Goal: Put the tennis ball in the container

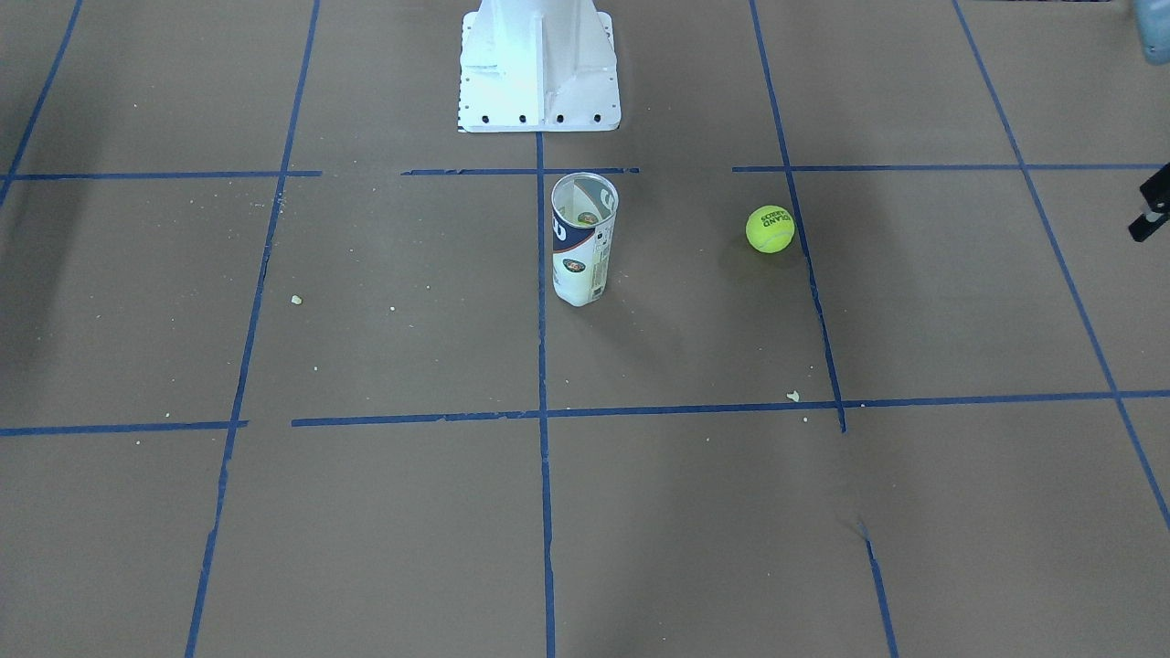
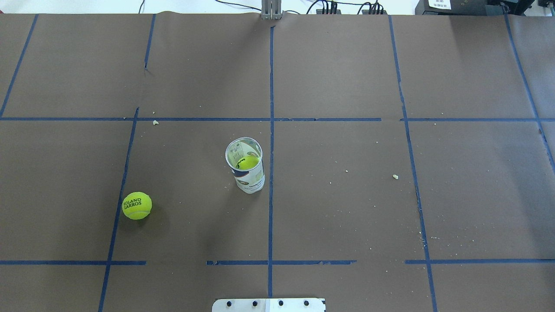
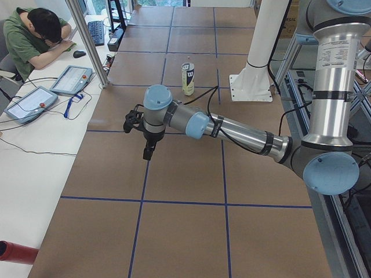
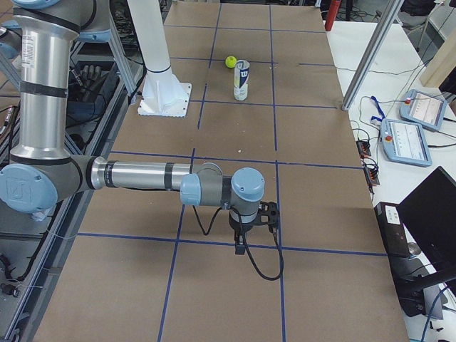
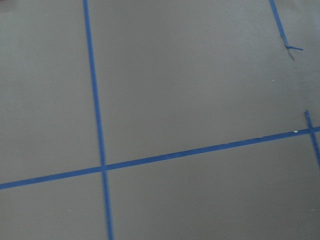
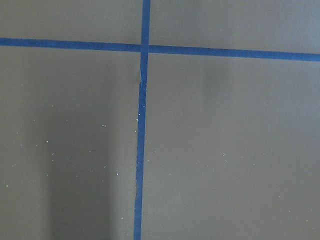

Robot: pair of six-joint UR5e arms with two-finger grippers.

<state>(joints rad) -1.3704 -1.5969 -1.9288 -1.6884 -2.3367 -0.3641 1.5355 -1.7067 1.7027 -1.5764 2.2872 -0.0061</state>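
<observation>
Container: your tall clear plastic container [image 2: 249, 175] stands upright and open-mouthed near mid-table; a second yellow-green ball [image 2: 248, 163] sits inside.
Ball: the fuzzy yellow-green tennis ball [image 2: 137, 206] lies on the brown papered table [image 2: 347, 216], toward the robot's left, well apart from the container.
Left gripper [image 3: 147, 152]: hangs above bare table; its jaws stand wide open.
Right gripper [image 4: 241, 246]: likewise above bare table, jaws wide open.

The ball [image 2: 137, 206] is bright yellow-green with dark lettering. The can [image 1: 581, 265] is clear with a white and navy label. The table [image 2: 347, 208] is brown with a blue line grid. The pedestal [image 1: 537, 64] is white. The left arm [image 3: 243, 134] and right arm [image 4: 135, 174] are silver with light-blue joint caps.
</observation>
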